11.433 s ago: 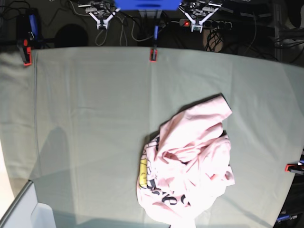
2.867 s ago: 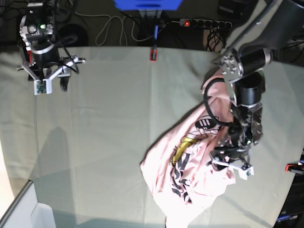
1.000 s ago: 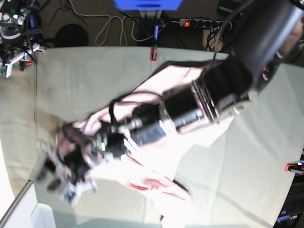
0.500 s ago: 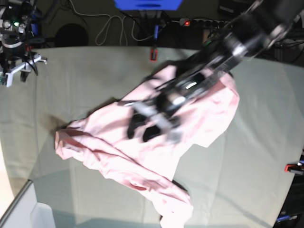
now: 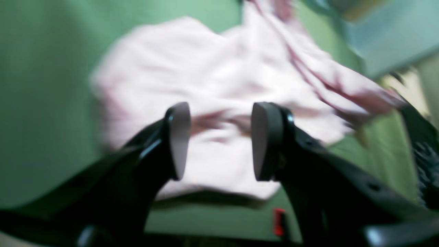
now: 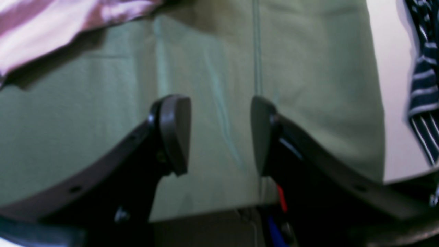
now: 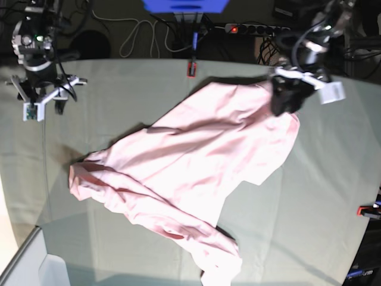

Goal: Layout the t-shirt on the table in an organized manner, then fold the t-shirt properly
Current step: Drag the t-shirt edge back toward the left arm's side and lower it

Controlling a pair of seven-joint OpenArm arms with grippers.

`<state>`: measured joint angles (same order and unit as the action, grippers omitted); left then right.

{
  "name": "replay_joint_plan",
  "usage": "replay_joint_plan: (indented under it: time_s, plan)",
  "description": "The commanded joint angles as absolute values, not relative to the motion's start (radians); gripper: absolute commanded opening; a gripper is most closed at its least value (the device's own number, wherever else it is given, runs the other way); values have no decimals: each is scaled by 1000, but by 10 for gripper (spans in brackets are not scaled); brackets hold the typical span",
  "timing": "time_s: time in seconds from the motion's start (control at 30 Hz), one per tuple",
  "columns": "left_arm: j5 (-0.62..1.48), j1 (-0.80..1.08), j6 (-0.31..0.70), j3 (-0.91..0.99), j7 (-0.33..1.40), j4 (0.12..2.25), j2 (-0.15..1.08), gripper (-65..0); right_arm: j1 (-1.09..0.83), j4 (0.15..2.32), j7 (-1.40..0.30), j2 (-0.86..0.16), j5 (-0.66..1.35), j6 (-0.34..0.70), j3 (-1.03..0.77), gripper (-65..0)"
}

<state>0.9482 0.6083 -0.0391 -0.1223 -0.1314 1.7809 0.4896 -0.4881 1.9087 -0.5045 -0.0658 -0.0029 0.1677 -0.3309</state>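
Observation:
The pale pink t-shirt [image 7: 190,161] lies spread at a slant across the table [image 7: 137,89], plain side up, with rumpled folds at its left end and bottom tip. My left gripper [image 7: 287,100] hangs open just over the shirt's upper right corner. In the left wrist view its fingers [image 5: 178,137] stand apart around nothing, with the blurred t-shirt [image 5: 212,75] beneath them. My right gripper [image 7: 43,104] is open over bare cloth at the far left. The right wrist view shows this gripper [image 6: 219,133] empty and a shirt edge [image 6: 51,20] at the top left.
Red-orange clamps sit at the table's back edge [image 7: 191,68] and right edge [image 7: 369,210]. A pale bin corner [image 7: 36,268] shows at the bottom left. Cables and a power strip [image 7: 256,28] lie behind the table. A striped cloth [image 6: 423,85] hangs beyond the table's edge.
My left arm has let go of the shirt and drawn back from the table's left middle to the upper right. The shirt now lies spread out. My right gripper shifted slightly rightward.

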Motion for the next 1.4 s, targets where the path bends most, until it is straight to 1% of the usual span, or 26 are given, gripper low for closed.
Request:
replay_joint_plan:
  time_s: [0.0,0.1,0.17,0.37,0.6,0.63,0.67,0.7,0.73,0.77,0.8,0.83,0.87,0.97,1.1,1.17,1.27,1.37]
  plan:
    - [949,630,-27,-94,-148,1801,475,-366,-490,1926,-486,-71,-5,163,-328,-359]
    - [947,644,-27,-25,-147,1748,432,-366,-490,1926,-486,-67,-5,163,-326,-359]
    - [947,639,-27,-25,-147,1699,418,-366,-490,1926,-486,-67,-5,163,-321,-359]
    - [947,564,-27,-79,-147,1537,372,-366,-492,1926,-486,-70,-5,163,-315,-359]
    - [947,484,-27,-196,-147,1455,358,-371,-501,1926,-486,-68,-5,163,-320,-359]
    - [947,476,-27,-206,-147,1445,361,-397,-501,1926,-486,-68,-5,163,-321,-359]
    - [947,467,-27,-209,-147,1432,363,-448,-501,1926,-487,-70,-5,163,-321,-359]
    - [947,458,-27,-206,-147,1414,363,-526,-501,1926,-487,-70,-5,163,-321,-359]
    - [947,449,-27,-205,-147,1395,363,-618,-501,1926,-487,-71,-5,163,-321,-359]
    - [955,435,-27,-196,-147,1374,366,-650,-501,1926,-487,-71,-5,163,-321,-359]
    - [957,427,-27,-177,-147,1359,369,-650,-501,1926,-487,-71,-5,163,-321,-359]
    - [957,424,-27,-156,-147,1353,378,-630,-501,1926,-487,-71,-5,163,-321,-359]
    - [958,426,-27,-136,-147,1362,386,-647,-501,1926,-486,-71,-5,163,-321,-359]
    - [958,449,-27,-68,-147,1477,430,-648,-501,1928,-486,-73,-5,163,-321,-359]
    - [957,476,-27,97,-139,1632,478,-648,-498,1929,-486,-82,-5,163,-321,-359]
    - [949,452,-27,179,-61,1635,478,-646,-493,1929,-486,-85,-5,163,-321,-359]
    - [947,325,-27,282,162,1592,469,-645,-492,1929,-484,-85,-5,163,-315,-359]
    - [947,203,-27,329,372,1511,467,-645,-472,1931,-487,-84,-5,165,-298,-356]
